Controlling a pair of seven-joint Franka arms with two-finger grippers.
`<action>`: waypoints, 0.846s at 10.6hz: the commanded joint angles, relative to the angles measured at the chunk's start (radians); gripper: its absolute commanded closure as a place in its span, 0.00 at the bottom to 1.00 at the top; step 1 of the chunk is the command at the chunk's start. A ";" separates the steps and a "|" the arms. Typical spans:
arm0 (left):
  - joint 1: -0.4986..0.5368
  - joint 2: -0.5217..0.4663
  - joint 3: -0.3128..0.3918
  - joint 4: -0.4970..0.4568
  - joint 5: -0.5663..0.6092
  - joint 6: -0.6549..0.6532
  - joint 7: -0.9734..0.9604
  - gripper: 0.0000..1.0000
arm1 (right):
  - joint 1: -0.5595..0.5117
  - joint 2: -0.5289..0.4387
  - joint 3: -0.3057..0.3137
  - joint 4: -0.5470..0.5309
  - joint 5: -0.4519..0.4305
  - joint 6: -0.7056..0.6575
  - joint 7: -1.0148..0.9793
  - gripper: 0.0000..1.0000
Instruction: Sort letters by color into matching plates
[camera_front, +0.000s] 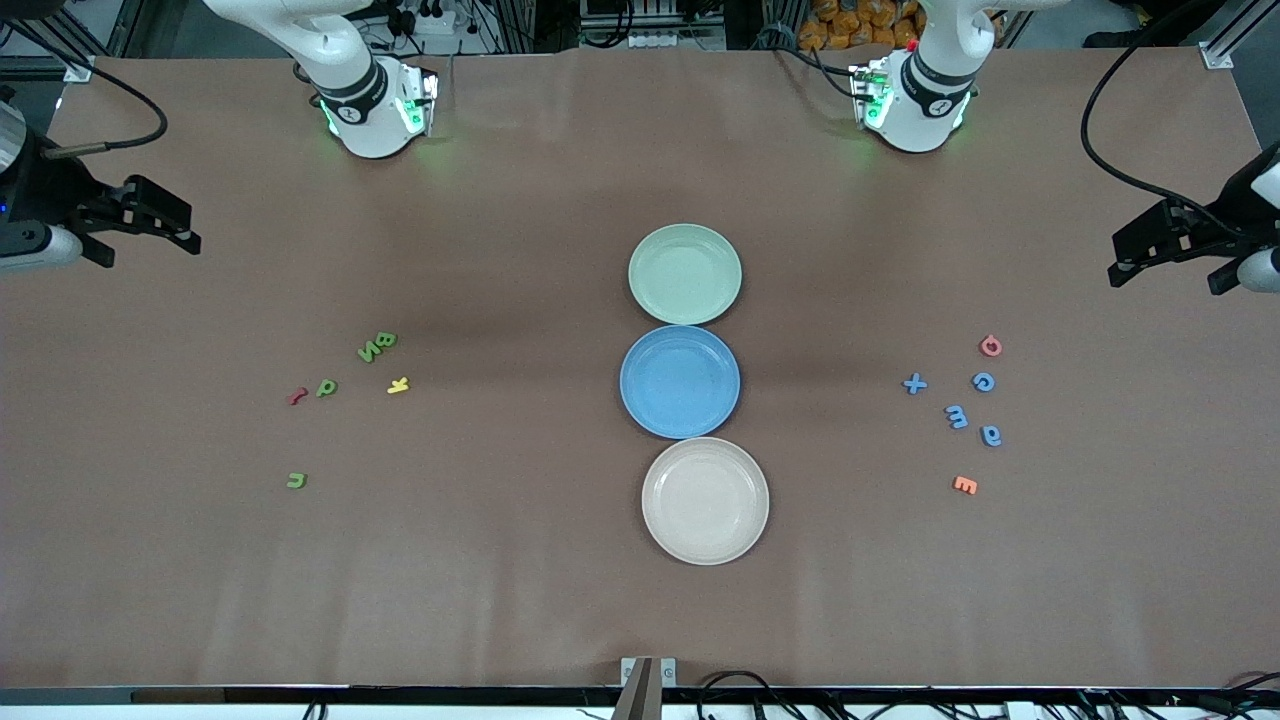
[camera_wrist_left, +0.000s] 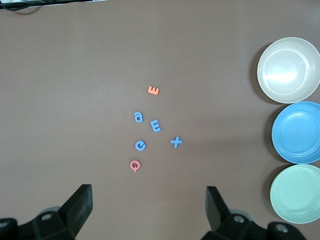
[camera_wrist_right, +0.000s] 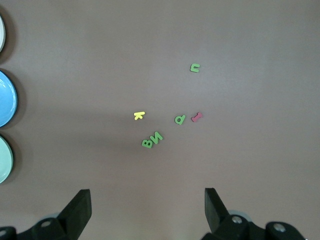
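Green letters (camera_front: 377, 346) read B, N; blue letters (camera_front: 957, 416) maybe x, m; left hand (camera_front: 1170, 255), right hand (camera_front: 140, 228) wide, idle

A brown tabletop (camera_front: 560, 620) fills the scene — black cables (camera_front: 1110, 140) trail over its corners, with metal framing along the edge by the bases.

Plates (camera_front: 685, 273) mid-table in a row; letters (camera_front: 956, 417) nr both ends.

Table (camera_front: 500, 600); plates (camera_front: 679, 381); letters (camera_front: 956, 416)
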 joint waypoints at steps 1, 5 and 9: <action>0.004 0.010 -0.001 -0.002 0.015 -0.014 0.007 0.00 | 0.002 0.029 -0.001 -0.027 0.004 0.004 0.019 0.00; -0.010 0.055 -0.001 -0.007 0.022 -0.013 0.001 0.00 | 0.002 0.052 -0.003 -0.188 0.000 0.191 0.019 0.00; 0.006 0.067 -0.006 -0.135 0.029 0.047 -0.065 0.00 | -0.010 0.219 -0.011 -0.189 -0.032 0.436 0.013 0.00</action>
